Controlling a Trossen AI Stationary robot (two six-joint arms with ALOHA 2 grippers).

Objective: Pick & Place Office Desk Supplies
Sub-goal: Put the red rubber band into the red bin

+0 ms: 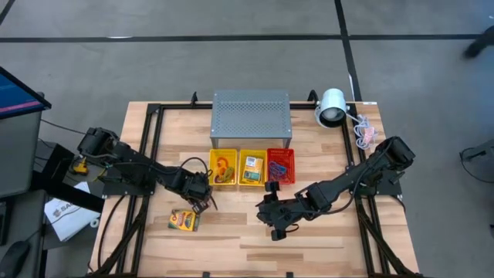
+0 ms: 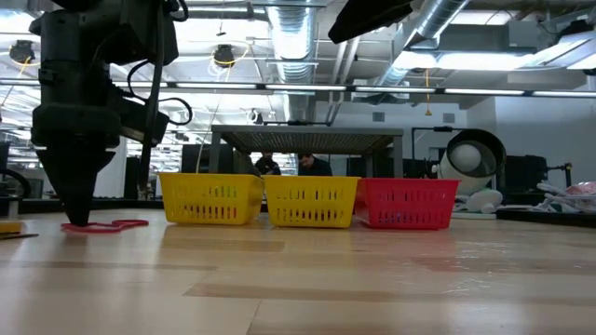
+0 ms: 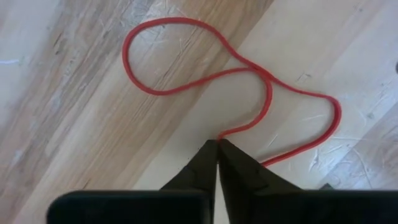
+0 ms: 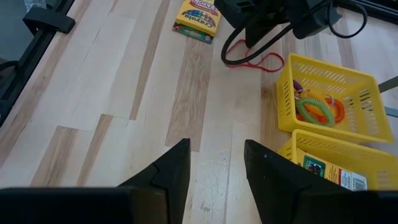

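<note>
So we've got the left gripper [image 3: 217, 144] down on the table [image 1: 324, 239], fingers pressed together, pinching the red band loop [image 3: 205, 74] that lies flat just in front of the yellow basket [image 1: 223, 168]. The right gripper [image 4: 214, 162] hangs nearby with fingers spread, holding nothing. A crayon box [image 1: 184, 221] sits beside the left arm.

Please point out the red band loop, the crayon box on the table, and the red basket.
red band loop [image 3: 186, 87], left wrist view, on its curved strand.
crayon box [image 1: 184, 221], high view, on its top face.
red basket [image 2: 407, 205], low view, on its front wall.
</note>
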